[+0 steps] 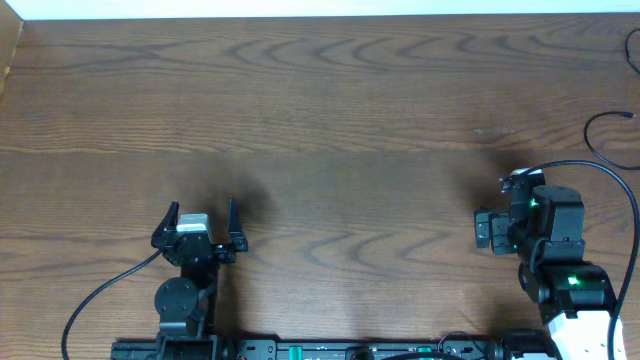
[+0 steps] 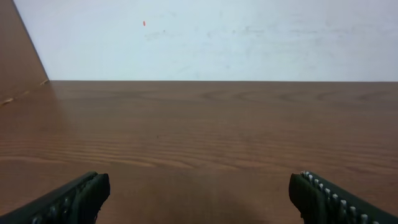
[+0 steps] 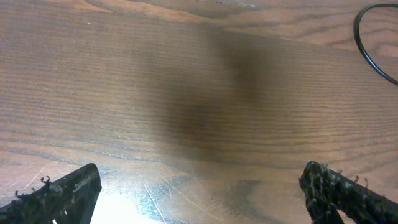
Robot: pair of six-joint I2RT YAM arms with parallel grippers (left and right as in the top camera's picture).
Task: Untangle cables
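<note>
A thin black cable [image 1: 603, 143] lies in a loop on the wooden table [image 1: 330, 120] at the far right edge, one end near the edge. A thin black curve [image 3: 368, 45] shows in the top right corner of the right wrist view. The white/grey cable is out of view. My left gripper [image 1: 202, 207] is open and empty at the front left, far from the cable; its fingers [image 2: 199, 193] frame bare wood. My right gripper [image 1: 490, 230] is open and empty [image 3: 199, 194] at the front right, to the near left of the black cable.
A thicker black cable [image 1: 620, 195] arcs from the right arm to the right edge. Another [image 1: 100, 295] trails from the left gripper to the front edge. A pale wall [image 2: 205, 37] stands behind the table's far edge.
</note>
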